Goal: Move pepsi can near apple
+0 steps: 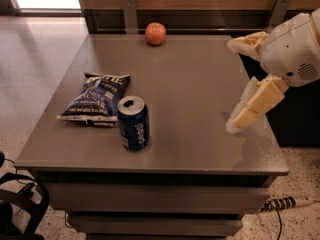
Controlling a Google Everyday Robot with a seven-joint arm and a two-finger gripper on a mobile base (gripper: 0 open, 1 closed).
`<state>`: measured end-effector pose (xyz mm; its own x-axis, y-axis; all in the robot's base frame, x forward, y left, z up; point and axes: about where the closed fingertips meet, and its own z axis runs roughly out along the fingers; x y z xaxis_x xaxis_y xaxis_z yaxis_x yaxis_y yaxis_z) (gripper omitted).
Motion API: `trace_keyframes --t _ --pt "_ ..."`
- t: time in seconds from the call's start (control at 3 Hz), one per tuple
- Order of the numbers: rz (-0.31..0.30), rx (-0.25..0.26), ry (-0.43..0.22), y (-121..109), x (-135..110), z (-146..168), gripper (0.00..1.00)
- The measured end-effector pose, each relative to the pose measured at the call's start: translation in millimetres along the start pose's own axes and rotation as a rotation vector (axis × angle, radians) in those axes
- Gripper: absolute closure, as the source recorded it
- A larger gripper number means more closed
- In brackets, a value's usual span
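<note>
Hovering at the right above the counter [200,79], the gripper [234,84] has its fingers [256,103] wide and empty, probably so the pepsi can [133,123] fits between; it stands upright at lower centre, just beside the chip bag [95,100], well apart from the apple [155,33] at the top

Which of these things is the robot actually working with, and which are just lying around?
For the job: pepsi can, upright near the front of the table; apple, at the far edge; gripper, above the right edge.
Just lying about: chip bag, beside the can; power strip, on the floor.
</note>
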<state>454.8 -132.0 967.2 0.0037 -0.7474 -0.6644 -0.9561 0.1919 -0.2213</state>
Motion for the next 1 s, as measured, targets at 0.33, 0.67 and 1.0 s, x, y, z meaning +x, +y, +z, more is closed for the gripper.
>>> trace_keyframes --t 0.33,0.67,1.0 --pt "-0.024 -0.035 -0.150 6.1 -20.1 28.4 0.00" --pt "-0.033 -0.055 -0.281 7.6 -25.7 62.5 0.00" --pt "-0.040 -0.078 -0.406 12.5 -34.8 94.3 0.00"
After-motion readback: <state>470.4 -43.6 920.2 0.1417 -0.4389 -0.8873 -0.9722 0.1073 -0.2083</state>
